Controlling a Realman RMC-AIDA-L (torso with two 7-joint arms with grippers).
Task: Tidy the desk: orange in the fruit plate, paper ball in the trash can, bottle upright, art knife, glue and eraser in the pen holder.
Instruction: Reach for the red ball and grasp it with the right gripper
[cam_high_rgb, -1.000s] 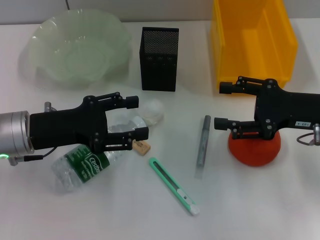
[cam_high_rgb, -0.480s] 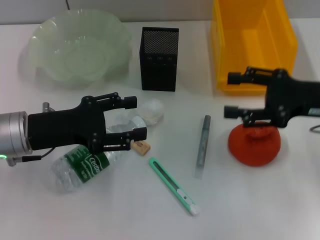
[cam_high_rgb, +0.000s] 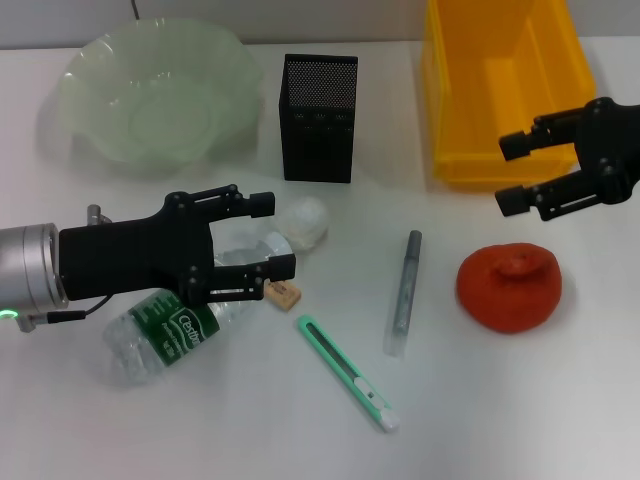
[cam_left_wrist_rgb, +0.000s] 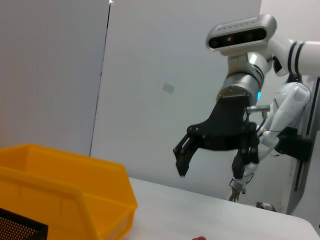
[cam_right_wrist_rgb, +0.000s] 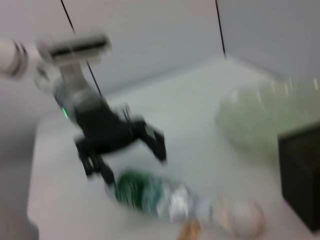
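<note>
One orange (cam_high_rgb: 509, 289) lies bare on the white table (cam_high_rgb: 200, 420), no longer under the right gripper (cam_high_rgb: 520, 173). A second ago that gripper hovered high over the fruit's back edge; now it has lifted and swung back toward the yellow bin (cam_high_rgb: 500, 85), jaws open and holding nothing. The orange has not shifted, so the grasp seems to have been abandoned or missed, and it is still well apart from the green plate (cam_high_rgb: 150, 95) at the far left. That step is not done.

The left gripper (cam_high_rgb: 255, 235) has stayed put over the neck end of the bottle (cam_high_rgb: 165, 335), which lies on its side. Its fingers are spread and not closed on anything. The bottle is therefore not yet upright.

Nothing else has moved. The paper ball (cam_high_rgb: 305, 222) sits just beside the bottle's cap end, the eraser (cam_high_rgb: 284, 293) just below it. The knife (cam_high_rgb: 348, 372) and the grey glue (cam_high_rgb: 404, 290) lie between bottle and orange. The black mesh holder (cam_high_rgb: 319, 118) stands between plate and bin. The bin is probably the trash can.

Beyond the table, the left wrist view shows plain grey-white walls (cam_left_wrist_rgb: 150, 75) and the right arm reaching in beside the bin (cam_left_wrist_rgb: 65, 175).
</note>
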